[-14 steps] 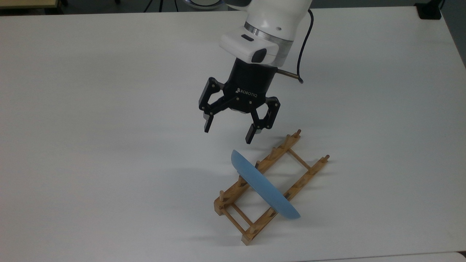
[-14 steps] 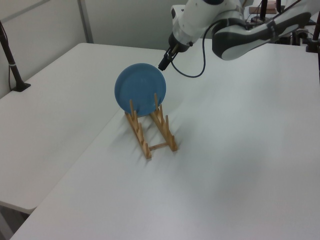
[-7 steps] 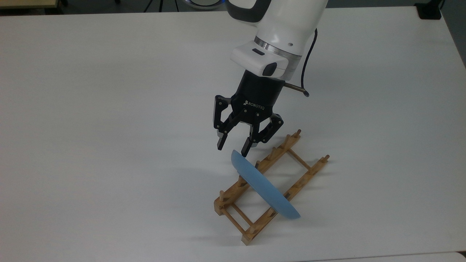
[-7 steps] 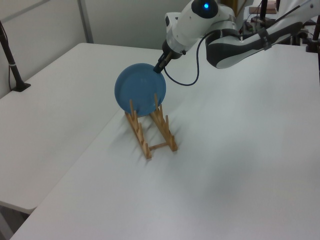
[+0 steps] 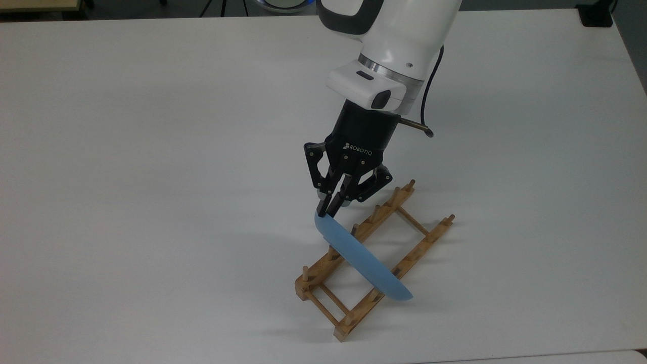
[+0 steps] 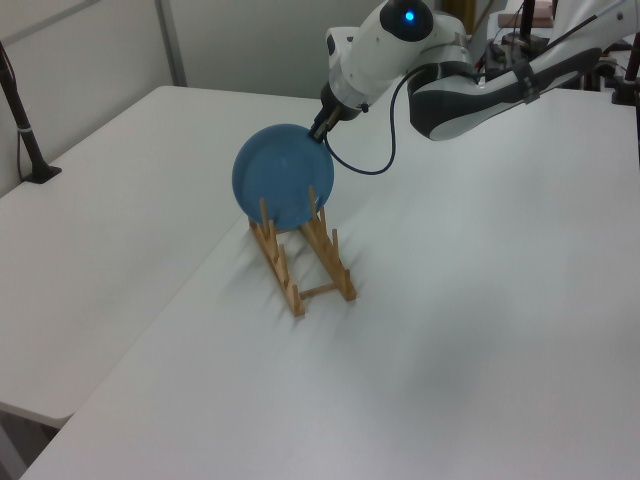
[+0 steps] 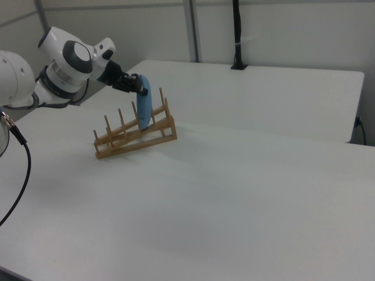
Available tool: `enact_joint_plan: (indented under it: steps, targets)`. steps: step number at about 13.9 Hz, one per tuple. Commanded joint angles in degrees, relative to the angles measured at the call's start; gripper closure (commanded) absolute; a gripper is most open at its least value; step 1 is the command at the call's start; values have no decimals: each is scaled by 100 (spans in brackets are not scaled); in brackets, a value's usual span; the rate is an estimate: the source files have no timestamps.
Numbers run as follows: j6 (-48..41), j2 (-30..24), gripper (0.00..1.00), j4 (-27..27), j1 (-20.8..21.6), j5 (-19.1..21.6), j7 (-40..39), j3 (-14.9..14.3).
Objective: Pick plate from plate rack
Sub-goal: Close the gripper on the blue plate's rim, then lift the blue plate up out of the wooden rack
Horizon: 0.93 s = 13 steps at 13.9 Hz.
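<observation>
Here the gripper (image 5: 326, 209) was pinched on the top rim of the plate (image 5: 361, 258), which stood between pegs of the plate rack (image 5: 374, 258) mid-desk; a skewed pull could snag the pegs and drag the rack.

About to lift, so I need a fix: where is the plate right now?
The plate stands on edge across the plate rack, toward the rack's lower end in the top view. The gripper is shut on its upper rim.
</observation>
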Motion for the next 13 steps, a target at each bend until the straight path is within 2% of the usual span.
enact_joint_plan:
  steps: [1,4,11,13]
  targets:
    - [93,40,100,106,43,-264,105,-66]
    - [93,-30,100,106,16,-264,61,-84]
    - [23,-592,100,71,-28,-159,17,-101]
    - [6,-724,100,45,-158,-37,17,-101]
